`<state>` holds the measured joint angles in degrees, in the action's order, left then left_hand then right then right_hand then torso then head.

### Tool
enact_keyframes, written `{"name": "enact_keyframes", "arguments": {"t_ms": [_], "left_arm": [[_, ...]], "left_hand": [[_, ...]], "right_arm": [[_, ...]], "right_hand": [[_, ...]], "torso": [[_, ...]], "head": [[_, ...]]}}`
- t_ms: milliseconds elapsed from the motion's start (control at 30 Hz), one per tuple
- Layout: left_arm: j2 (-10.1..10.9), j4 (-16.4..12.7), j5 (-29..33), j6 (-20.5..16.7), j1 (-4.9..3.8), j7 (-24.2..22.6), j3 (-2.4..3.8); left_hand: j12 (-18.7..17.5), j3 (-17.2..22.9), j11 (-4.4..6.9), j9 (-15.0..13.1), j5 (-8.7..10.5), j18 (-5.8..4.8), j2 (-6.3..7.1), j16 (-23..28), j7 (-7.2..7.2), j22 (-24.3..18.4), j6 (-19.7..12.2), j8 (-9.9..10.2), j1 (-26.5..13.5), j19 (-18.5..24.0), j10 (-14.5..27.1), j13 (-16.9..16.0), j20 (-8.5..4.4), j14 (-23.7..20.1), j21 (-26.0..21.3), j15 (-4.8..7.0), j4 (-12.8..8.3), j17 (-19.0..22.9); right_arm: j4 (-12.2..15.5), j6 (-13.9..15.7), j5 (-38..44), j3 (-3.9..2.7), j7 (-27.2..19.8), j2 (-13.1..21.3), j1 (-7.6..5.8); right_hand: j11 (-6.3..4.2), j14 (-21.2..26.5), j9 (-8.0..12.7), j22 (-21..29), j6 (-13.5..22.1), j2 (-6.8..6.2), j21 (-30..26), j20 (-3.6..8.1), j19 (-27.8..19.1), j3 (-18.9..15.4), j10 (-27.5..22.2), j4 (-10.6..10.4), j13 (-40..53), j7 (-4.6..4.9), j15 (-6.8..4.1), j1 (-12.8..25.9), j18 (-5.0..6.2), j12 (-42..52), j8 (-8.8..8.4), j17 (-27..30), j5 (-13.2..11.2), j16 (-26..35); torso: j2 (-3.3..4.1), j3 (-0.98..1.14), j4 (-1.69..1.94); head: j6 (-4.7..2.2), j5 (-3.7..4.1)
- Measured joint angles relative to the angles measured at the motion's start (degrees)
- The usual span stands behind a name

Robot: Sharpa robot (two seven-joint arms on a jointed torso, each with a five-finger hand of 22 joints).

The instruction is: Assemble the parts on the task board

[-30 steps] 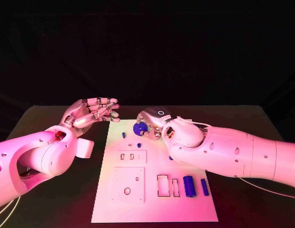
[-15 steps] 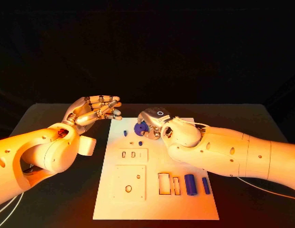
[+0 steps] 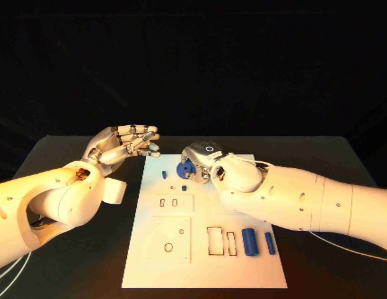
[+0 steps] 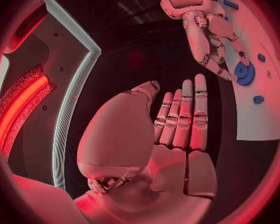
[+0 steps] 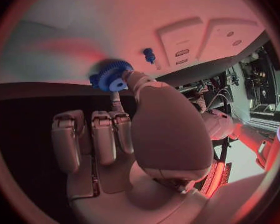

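White rectangular task board [image 3: 207,249] at desk [image 3: 337,156] middle; bare dark desk both sides of board. Right hand [image 3: 205,161] over board's far end, fingers [image 5: 135,80] pinching blue toothed gear [image 3: 185,169]. Left hand [image 3: 122,145] raised just off board's far left corner, fingers loosely apart, holding nothing. Two blue oblong blocks [image 3: 249,241] near board's near right edge. Since earlier frames: both hands, gear practically unmoved.
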<state>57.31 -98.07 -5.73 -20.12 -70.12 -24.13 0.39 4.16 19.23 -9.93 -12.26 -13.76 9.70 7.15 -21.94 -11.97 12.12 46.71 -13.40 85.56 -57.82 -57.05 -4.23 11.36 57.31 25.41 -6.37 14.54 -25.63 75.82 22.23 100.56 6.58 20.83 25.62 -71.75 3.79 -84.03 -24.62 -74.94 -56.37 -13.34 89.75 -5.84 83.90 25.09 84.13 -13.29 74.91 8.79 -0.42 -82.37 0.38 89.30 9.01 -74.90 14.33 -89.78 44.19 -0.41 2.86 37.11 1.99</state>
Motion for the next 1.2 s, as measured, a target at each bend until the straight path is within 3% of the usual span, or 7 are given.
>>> {"name": "enact_keyframes", "arguments": {"t_ms": [333,400,500,600,667,800,1200], "left_arm": [[0.01,0.0,-0.01,0.0,0.0,0.01,0.0],[0.02,0.01,-0.02,0.0,0.0,0.01,0.0],[0.02,0.01,-0.02,0.0,0.0,0.01,0.0],[0.02,0.01,-0.02,0.0,0.0,0.02,0.0],[0.03,0.02,-0.03,0.0,0.0,0.02,0.0],[0.01,0.08,-0.04,0.0,0.0,0.03,0.0],[-0.12,0.29,-0.07,-0.01,0.0,0.15,0.0]], "left_hand": [[0.0,0.0,0.0,0.0,0.0,0.0,0.0,0.0,0.0,-0.01,0.0,0.0,0.0,0.0,0.0,0.0,0.0,0.0,0.0,0.0,0.0,-0.05],[0.0,0.0,0.0,-0.04,0.0,0.0,0.0,0.0,0.0,-0.01,0.0,0.0,0.0,0.0,0.0,0.0,0.0,0.0,0.0,0.0,0.0,-0.04],[0.0,0.0,0.0,-0.05,0.0,0.0,0.0,0.0,0.0,-0.01,0.0,0.0,0.0,0.0,0.0,0.0,0.0,0.0,0.0,0.0,0.0,-0.04],[0.0,0.0,0.0,-0.05,0.0,-0.01,0.0,0.0,0.0,0.09,0.0,0.0,0.0,0.21,0.0,0.0,-0.21,0.0,0.0,0.0,0.0,-0.11],[0.0,0.0,0.0,-0.04,0.0,0.0,0.0,0.0,0.0,0.1,0.0,0.0,0.0,0.21,0.0,0.0,-0.21,0.0,0.0,0.0,0.0,-0.11],[0.0,0.0,0.0,-0.05,0.0,0.0,0.0,0.0,0.0,0.1,0.0,0.0,0.0,0.21,0.0,0.0,-0.21,0.0,0.0,0.0,0.0,-0.11],[0.0,0.16,0.0,-0.04,0.0,0.0,0.0,0.0,0.0,0.19,0.0,0.0,0.0,0.21,0.0,0.05,-0.2,-0.2,0.27,-0.2,0.16,-0.21]], "right_arm": [[-0.77,-0.09,-0.19,-0.02,-0.02,-0.34,0.13],[-0.96,-0.09,-0.32,-0.02,-0.03,-0.4,0.14],[-1.32,-0.17,-0.69,0.09,-0.05,-0.47,0.25],[-1.56,-0.56,-1.21,0.12,-0.05,-0.49,0.3],[-1.68,-0.9,-1.6,0.12,-0.05,-0.49,0.3],[-1.79,-1.64,-2.46,0.12,-0.04,-0.37,0.3],[-1.97,-2.94,-4.37,0.05,-0.15,0.18,0.22]], "right_hand": [[0.0,0.0,-0.01,0.01,-0.07,-0.53,0.0,0.0,0.0,0.0,0.0,0.0,0.0,-0.13,0.0,1.73,0.0,-0.17,0.1,-0.05,-0.86,0.0],[0.0,0.0,-0.3,0.01,0.61,-0.66,0.0,0.0,0.0,-0.3,0.0,-0.29,0.0,-0.38,0.0,2.3,0.0,-0.57,-0.8,-0.05,-1.72,0.0],[0.22,0.11,0.35,0.01,3.1,-0.74,0.0,0.0,0.0,-1.72,-0.22,-1.72,0.0,0.29,0.35,4.65,0.0,-1.05,-2.62,-0.04,-2.22,0.0],[0.42,0.09,0.74,0.01,3.69,-1.12,0.0,-0.24,0.21,-3.05,-0.02,-2.98,0.0,0.53,0.54,5.77,0.0,-1.09,-3.26,-0.04,-1.9,0.0],[0.67,-0.01,0.74,0.01,4.02,-0.41,0.0,-0.55,0.1,-6.07,-0.15,-3.3,0.0,0.87,0.89,7.57,0.01,-1.49,-3.79,-0.04,-2.6,0.0],[0.78,0.01,0.75,0.02,4.08,0.51,0.0,-0.55,0.1,-8.77,-0.04,-3.44,-0.01,0.92,1.04,8.78,0.0,-1.49,-3.82,-0.04,-3.03,0.0],[0.78,0.01,0.49,0.02,2.94,1.52,0.0,-0.54,0.1,-9.2,-0.04,-3.32,0.04,0.42,1.04,7.95,0.0,-1.49,-3.69,-0.03,-1.36,0.0]], "torso": [[0.0,-0.03,0.02],[0.0,-0.04,0.0],[0.0,-0.03,-0.02],[0.0,-0.03,-0.02],[-0.01,-0.03,-0.01],[-0.02,-0.03,0.0],[-0.04,-0.01,-0.1]], "head": [[0.09,-0.08],[0.08,-0.09],[0.05,-0.11],[0.03,-0.09],[0.02,-0.06],[-0.01,-0.05],[-0.24,0.04]]}}
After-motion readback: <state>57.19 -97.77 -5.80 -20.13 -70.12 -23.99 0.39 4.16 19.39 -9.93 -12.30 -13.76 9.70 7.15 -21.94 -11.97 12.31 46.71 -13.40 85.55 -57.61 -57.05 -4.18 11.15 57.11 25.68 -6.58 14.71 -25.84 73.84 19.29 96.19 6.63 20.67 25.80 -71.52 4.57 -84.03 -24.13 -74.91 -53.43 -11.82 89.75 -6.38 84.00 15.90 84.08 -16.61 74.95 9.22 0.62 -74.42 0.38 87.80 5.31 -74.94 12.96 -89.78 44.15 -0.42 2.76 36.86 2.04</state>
